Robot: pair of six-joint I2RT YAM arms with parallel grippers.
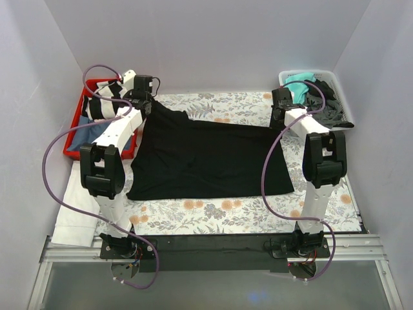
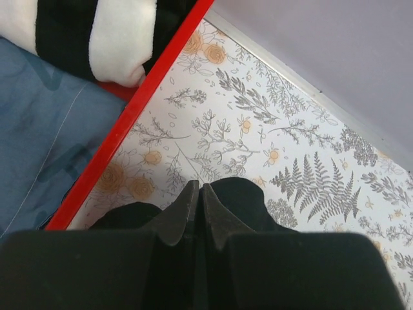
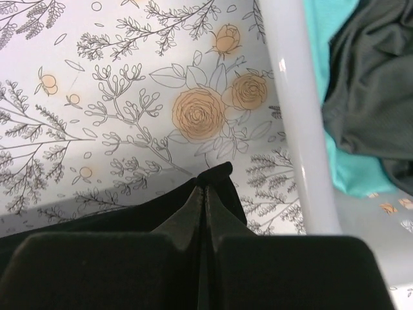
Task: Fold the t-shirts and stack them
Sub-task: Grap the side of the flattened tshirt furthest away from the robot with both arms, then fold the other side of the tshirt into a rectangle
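So the black t-shirt (image 1: 206, 158) was lying spread out in the middle of the top view, on the floral table cover (image 1: 219, 210), mostly flat with a bit of bunching at its upper left corner.

Each arm had one of the upper corners. The left gripper (image 2: 199, 187) had its fingers pressed together with black cloth pinched between them, right next to the red bin (image 2: 129, 116). Same deal on the right gripper (image 3: 204, 190): fingers closed on a black corner, just beside the rim of the white bin (image 3: 297, 116). That bin held the teal shirt (image 1: 300, 84) and the dark grey shirt (image 1: 332, 106).

My guess is this was the start of the first fold, corners gripped and nothing folded yet. The next move probably called for lifting both corners together and carrying that upper edge down toward the bottom of the frame. The arms would have to stay level and in sync, otherwise the cloth skews or slips out.
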